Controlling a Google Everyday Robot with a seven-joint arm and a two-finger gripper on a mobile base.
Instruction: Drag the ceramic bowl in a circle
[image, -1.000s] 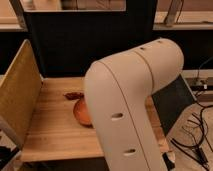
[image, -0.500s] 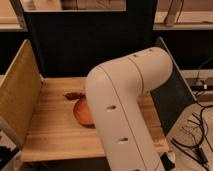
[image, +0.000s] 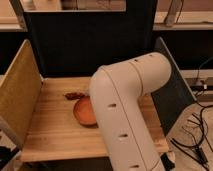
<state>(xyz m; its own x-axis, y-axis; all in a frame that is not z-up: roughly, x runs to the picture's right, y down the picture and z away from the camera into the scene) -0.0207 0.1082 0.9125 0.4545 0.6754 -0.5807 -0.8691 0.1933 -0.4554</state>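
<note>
Since the earlier frames the white arm has sunk slightly, while the ceramic bowl has scarcely shifted. It sits near the middle of the tabletop, its right side covered by the arm. A dark red scrap lies just beyond it toward the back edge. The gripper is hidden behind the arm, so its opening cannot be told. The bowl is judged rigid, glossy, fairly heavy and chippable; best held by the rim.

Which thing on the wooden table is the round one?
The orange-brown ceramic bowl, partly hidden by the white arm. The dark red scrap behind it is small and ragged, not round. The robot's hand is out of sight, likely behind the arm.
</note>
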